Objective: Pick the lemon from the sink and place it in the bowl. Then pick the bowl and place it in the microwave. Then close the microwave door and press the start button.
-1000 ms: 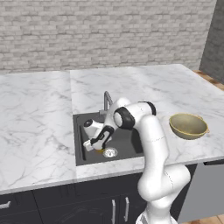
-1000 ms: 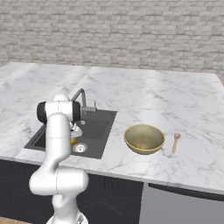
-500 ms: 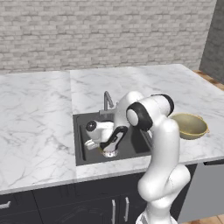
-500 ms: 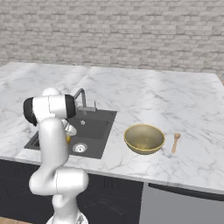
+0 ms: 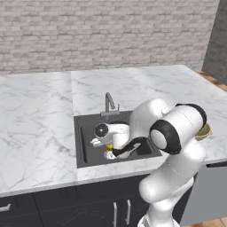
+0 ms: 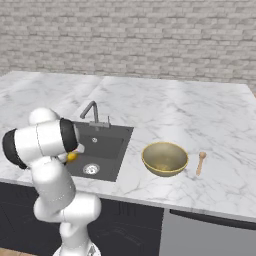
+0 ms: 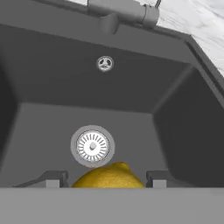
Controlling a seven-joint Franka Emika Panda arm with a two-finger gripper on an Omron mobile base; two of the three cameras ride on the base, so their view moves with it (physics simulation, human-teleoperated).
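A grey brick wall is running across the top of both base views, above a white marble counter (image 6: 210,115) with dark cabinets below. The sink (image 5: 88,150) is sitting at the centre of the left base view; the arm's white links are covering much of its right half there. In the right base view the arm is hiding the basin's left part. The faucet (image 6: 91,111) is standing at the basin's back edge.

The gripper (image 7: 103,178) is reaching down inside the basin. In the hand view its two finger tips are standing apart on either side of the lemon (image 7: 108,176), whose lower part is being cut off at the bottom of the frame. Whether the pads are touching the fruit cannot be told. The drain ring (image 7: 92,146) is lying just above it.

The bowl (image 6: 164,158) is resting on the counter right of the sink, with a wooden spoon (image 6: 200,161) just beside it; in the left base view the arm is concealing most of the bowl.
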